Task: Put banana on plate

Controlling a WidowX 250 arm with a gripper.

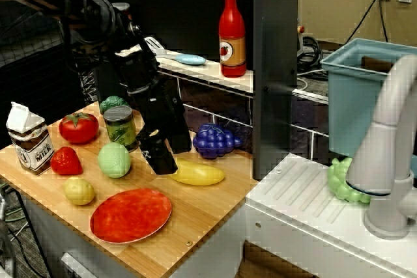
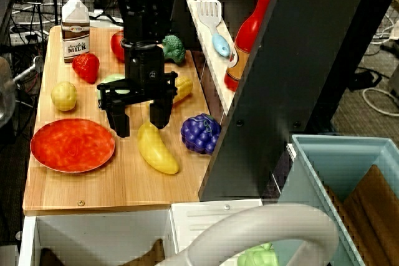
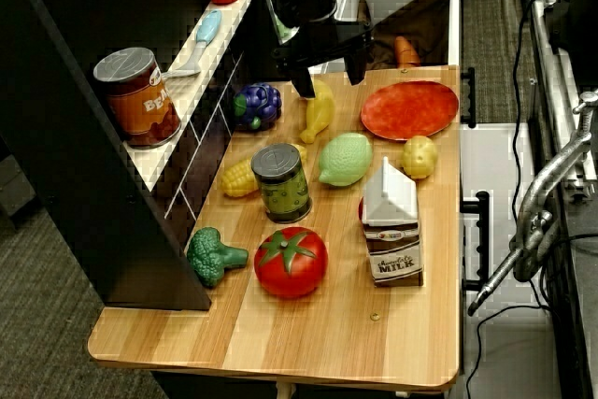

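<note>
The banana (image 2: pixel 157 148) lies flat on the bench (image 2: pixel 124 185), between the plate (image 2: pixel 72 144) and the grapes (image 2: pixel 201 133), apart from both. The claw (image 2: pixel 138 115) hangs over its upper end with the jaws spread wide and nothing between them; one finger looks set on each side of the fruit's tip. Being smooth and curved, I reckon it could squirt out or swing if pinched that near the end. The grapes sit close on one side, the corn (image 2: pixel 182 86) just behind, so a skewed descent could knock either. The plate is bare.
</note>
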